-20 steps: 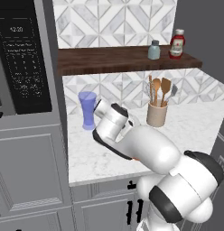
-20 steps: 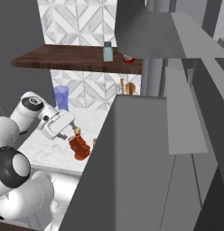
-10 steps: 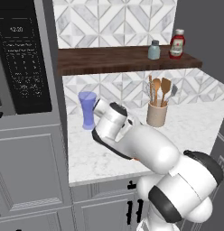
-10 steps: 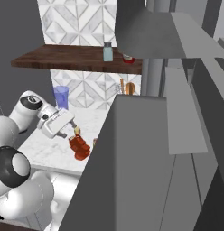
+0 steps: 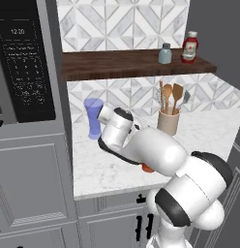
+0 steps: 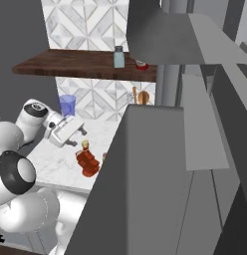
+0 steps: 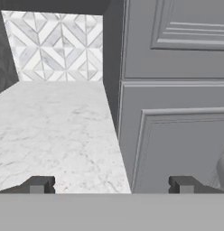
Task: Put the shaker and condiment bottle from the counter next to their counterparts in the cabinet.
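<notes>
Left base view, read from nine o'clock across: one black microwave [image 5: 26,63], one blue glass [image 5: 94,118] on the counter [image 5: 97,167], the white arm, one tan utensil crock [image 5: 168,122], and on the cabinet [image 5: 127,64] at twelve to one o'clock one pale blue-grey shaker [image 5: 165,54] with one squat red bottle [image 5: 189,47] just beside it, both upright. A sliver of red-orange pokes out under the arm near the counter's front edge.

Right base view shows what that arm hides: the one condiment bottle [image 6: 87,160] stands upright on the marble, long axis vertical, tan cap on top. The gripper [image 6: 75,137] hangs just beside it at ten o'clock, jaws spread wide, holding nothing. I cannot make out the olive shaker.

Hand view adds bare marble at nine o'clock, a grey panelled door [image 7: 177,99] at three, and two fingertips [image 7: 39,184] far apart.
</notes>
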### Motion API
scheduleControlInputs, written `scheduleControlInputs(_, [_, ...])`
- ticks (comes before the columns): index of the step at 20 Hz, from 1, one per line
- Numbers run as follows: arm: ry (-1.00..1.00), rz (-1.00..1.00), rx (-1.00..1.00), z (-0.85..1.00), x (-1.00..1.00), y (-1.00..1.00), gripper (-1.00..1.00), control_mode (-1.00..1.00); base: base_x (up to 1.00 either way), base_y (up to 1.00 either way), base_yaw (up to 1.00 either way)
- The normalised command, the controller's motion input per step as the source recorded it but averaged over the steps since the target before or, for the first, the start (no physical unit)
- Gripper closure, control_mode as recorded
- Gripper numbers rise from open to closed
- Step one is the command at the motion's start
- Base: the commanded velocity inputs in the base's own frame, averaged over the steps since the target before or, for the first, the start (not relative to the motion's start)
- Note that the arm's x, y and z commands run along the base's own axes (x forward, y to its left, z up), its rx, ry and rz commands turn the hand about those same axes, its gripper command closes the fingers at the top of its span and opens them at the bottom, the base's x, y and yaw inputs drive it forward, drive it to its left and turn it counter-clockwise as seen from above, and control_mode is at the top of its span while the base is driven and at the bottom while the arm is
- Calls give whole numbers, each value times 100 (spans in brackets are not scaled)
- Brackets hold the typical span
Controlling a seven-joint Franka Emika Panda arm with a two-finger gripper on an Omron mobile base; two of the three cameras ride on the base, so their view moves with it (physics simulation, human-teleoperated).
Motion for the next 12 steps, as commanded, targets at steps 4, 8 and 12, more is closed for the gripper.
scheduleControlInputs(4, [0, 0, -7, -17, 29, 0, -100, -100, 0, 0, 0])
scheduleControlInputs(8, [0, 0, 0, -14, 0, 4, -100, -100, 0, 0, 0])
scheduleControlInputs(12, [0, -1, 0, -25, 0, 3, -100, -100, 0, 0, 0])
